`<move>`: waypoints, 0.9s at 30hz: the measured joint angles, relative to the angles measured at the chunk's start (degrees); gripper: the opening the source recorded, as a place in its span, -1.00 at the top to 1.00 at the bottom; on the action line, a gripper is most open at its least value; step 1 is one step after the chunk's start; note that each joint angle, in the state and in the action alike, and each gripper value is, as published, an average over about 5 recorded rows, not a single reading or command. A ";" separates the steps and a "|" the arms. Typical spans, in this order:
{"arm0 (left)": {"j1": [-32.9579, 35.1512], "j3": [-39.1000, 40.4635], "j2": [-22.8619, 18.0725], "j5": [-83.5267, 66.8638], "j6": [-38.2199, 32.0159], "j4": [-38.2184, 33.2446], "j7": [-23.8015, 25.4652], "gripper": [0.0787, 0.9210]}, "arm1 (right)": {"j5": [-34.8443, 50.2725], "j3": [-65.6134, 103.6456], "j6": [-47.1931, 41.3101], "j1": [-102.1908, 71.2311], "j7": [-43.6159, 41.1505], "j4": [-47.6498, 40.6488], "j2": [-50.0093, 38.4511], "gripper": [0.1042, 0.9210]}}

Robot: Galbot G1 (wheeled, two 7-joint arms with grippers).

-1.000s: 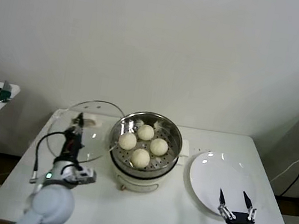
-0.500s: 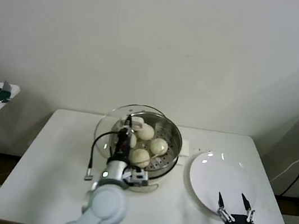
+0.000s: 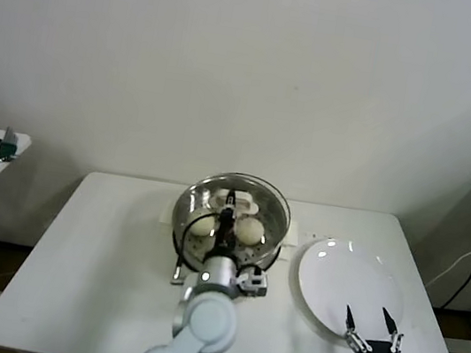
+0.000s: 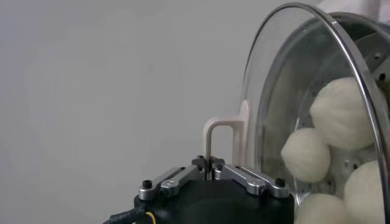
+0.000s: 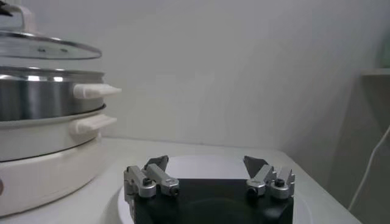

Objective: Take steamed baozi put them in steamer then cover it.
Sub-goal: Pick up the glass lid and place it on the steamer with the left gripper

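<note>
White table (image 3: 94, 279): steamer (image 3: 269, 236) holding steamed baozi (image 3: 249, 230); left gripper (image 3: 230, 201) pinching glass lid (image 3: 248, 184) handle just above steamer; right gripper (image 3: 370, 327) spread wide, parked over plate (image 3: 336, 278).

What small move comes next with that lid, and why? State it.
Probably lower the glass lid straight down. The left pincer, shut on the lid's handle, holds it centred over the steamer, but the right wrist view shows a gap above the rim. The baozi are already inside. The right pincer waits open by the plate.
</note>
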 measured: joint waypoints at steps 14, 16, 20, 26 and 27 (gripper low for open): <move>-0.33 -0.48 -1.23 1.75 0.25 3.87 -1.19 0.88 | -0.17 0.10 0.05 0.34 -0.17 -0.09 0.49 -0.76; -0.16 -0.48 -1.39 1.83 0.27 4.12 -1.31 0.88 | -0.21 0.12 0.05 0.39 -0.18 -0.09 0.51 -0.76; -0.01 -0.38 -1.81 1.87 0.32 4.63 -1.82 0.88 | -0.43 0.13 0.10 0.57 -0.19 -0.21 0.61 -0.76; -0.03 -0.66 -2.12 1.97 0.36 5.83 -2.53 0.88 | -0.75 0.11 0.37 0.74 -0.22 -0.33 0.91 -0.76; 0.01 -0.71 -2.12 2.01 0.36 5.94 -2.57 0.88 | -0.81 0.11 0.41 0.74 -0.23 -0.31 0.93 -0.76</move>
